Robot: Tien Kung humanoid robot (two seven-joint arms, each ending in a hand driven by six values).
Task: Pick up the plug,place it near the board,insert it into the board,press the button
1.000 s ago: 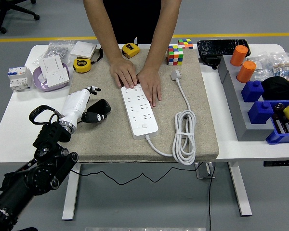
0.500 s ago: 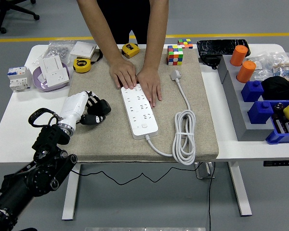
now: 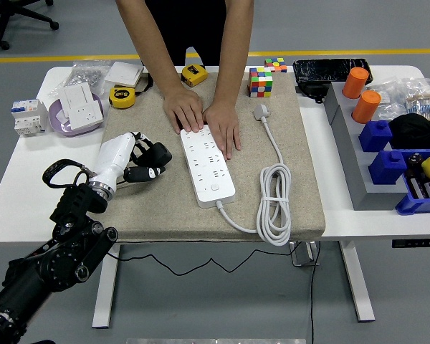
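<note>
My left hand (image 3: 147, 162) sits on the beige mat (image 3: 165, 208), left of the white power strip (image 3: 208, 163). Its black fingers are curled around a black plug (image 3: 158, 153), which is well under a hand's width from the strip's left edge. The strip lies lengthwise on the mat, with its button (image 3: 214, 188) at the near end. A person at the far side presses both hands (image 3: 204, 118) flat on the strip's far end. The strip's own white cord (image 3: 272, 204) lies coiled to its right, ending in a white plug (image 3: 261, 111).
A Rubik's cube (image 3: 261, 81) and two yellow tape measures (image 3: 122, 97) lie at the mat's far edge. A purple bowl with a white socket (image 3: 75, 107) and a breaker (image 3: 27, 116) sit far left. Grey tray (image 3: 347, 154), blue bins (image 3: 387, 168) and orange cylinders (image 3: 356, 82) crowd the right.
My left hand's fingers went from spread beside the black plug to curled around it, and the hand has shifted slightly up and right with it. The person's hands stayed put.
</note>
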